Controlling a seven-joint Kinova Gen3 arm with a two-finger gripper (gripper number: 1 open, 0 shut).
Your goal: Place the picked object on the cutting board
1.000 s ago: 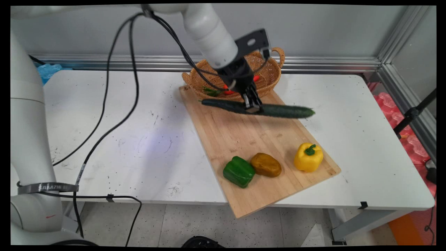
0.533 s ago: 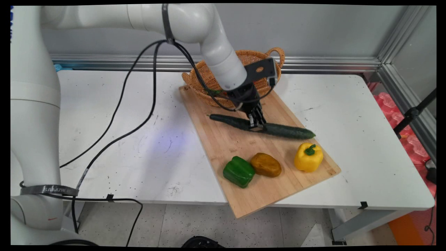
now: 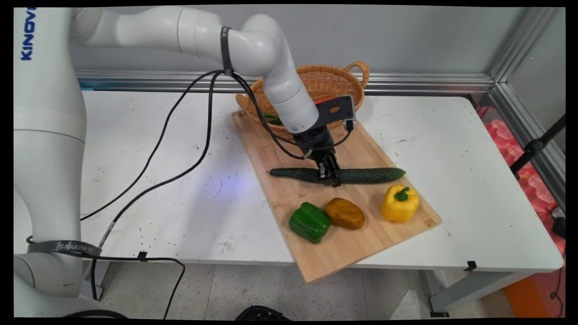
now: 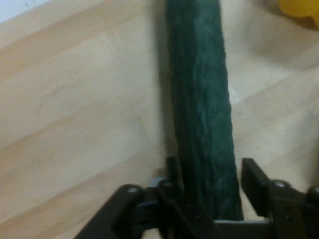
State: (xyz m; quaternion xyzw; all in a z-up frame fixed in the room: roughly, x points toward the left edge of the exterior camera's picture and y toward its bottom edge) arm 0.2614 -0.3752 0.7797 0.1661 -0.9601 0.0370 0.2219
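Cucumber (image 3: 370, 175) lies across cutting board (image 3: 289, 198), hand (image 3: 331, 177) opening round its middle; green pepper (image 3: 309, 222), brown potato (image 3: 344, 213), yellow pepper (image 3: 399, 204) nearer.

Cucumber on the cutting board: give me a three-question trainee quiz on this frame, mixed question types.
1. True or false: the gripper is shut on the cucumber.
2. Which lies between the green pepper and yellow pepper? A) potato B) basket C) cable
3. What does the cucumber lie on?

Key: 1 false; 2 A; 3 the cutting board.
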